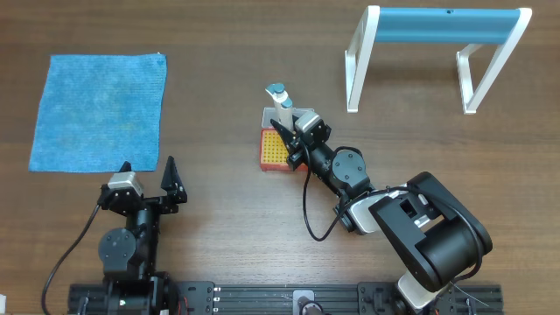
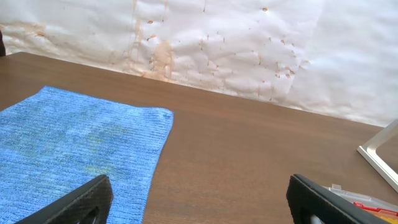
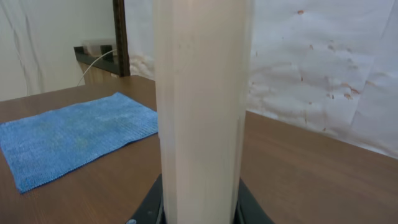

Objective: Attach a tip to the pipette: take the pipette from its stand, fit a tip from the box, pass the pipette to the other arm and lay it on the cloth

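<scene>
Between the right fingers (image 1: 284, 136), clamped on its body, the pipette (image 3: 202, 112) stands roughly upright over the tip box (image 1: 273, 153) just beneath them on the tabletop (image 1: 227, 236). Tip fitting seems in hand; next calls for a straight downward press. Well apart, the left fingers (image 1: 172, 179) hang spread open beside the cloth (image 1: 101, 114).

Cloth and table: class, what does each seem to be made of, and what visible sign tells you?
Cloth: soft textile, perhaps microfibre; matte blue, with a fine ribbed weave. Table: wood or wood-look laminate; brown grain streaks and a slight sheen.
</scene>
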`<state>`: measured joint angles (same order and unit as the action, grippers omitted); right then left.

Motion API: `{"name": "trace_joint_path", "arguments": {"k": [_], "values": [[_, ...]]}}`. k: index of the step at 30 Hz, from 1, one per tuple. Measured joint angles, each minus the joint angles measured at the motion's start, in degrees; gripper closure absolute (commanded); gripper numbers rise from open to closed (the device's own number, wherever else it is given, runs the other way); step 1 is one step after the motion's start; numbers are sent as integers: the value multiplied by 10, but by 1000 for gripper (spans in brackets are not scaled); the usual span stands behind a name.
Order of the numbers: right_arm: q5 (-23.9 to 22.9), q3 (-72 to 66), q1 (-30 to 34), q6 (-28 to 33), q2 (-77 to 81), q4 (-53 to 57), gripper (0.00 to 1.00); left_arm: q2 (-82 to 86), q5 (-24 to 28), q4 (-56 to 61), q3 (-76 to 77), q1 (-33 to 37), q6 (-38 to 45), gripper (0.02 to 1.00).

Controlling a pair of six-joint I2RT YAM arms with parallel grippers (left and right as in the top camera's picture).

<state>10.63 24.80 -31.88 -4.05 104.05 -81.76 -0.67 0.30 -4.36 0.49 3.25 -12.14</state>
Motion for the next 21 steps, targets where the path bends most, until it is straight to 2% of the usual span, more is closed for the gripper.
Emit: {"name": "trace_joint_path", "arguments": {"k": [16, 21], "values": [[0, 0, 4, -2, 1, 20, 923, 0, 0, 0, 0, 0, 0, 112], [0, 1, 4, -3, 41, -43, 923, 0, 0, 0, 0, 0, 0, 112]]}}
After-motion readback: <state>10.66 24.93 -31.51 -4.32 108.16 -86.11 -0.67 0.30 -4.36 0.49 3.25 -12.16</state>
